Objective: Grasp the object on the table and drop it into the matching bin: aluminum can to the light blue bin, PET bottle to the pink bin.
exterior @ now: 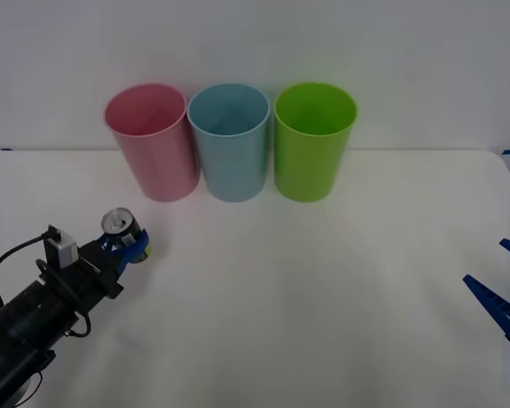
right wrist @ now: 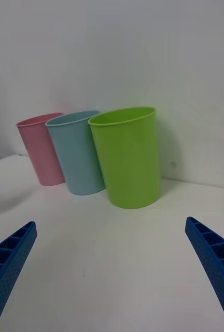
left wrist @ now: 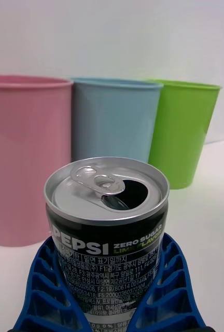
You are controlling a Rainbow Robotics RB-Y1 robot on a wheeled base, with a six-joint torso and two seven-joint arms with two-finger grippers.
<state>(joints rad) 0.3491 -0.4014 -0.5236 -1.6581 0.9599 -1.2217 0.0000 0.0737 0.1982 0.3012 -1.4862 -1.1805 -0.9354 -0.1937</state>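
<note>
A small aluminum can [exterior: 119, 227] with a silver opened top and dark label is held upright above the table's left, in front of the pink bin [exterior: 152, 140]. My left gripper [exterior: 127, 245] is shut on the can [left wrist: 108, 228], its blue fingers [left wrist: 44, 290] hugging both sides of the label. The light blue bin [exterior: 231, 141] stands in the middle of the row, right of the pink one. My right gripper [exterior: 503, 293] waits open at the table's right edge, its fingers [right wrist: 8, 262] spread wide with nothing between them.
A lime green bin [exterior: 313, 140] stands right of the light blue bin [right wrist: 77, 153], the three touching in a row near the white table's [exterior: 323, 297] back edge. A white wall rises behind them.
</note>
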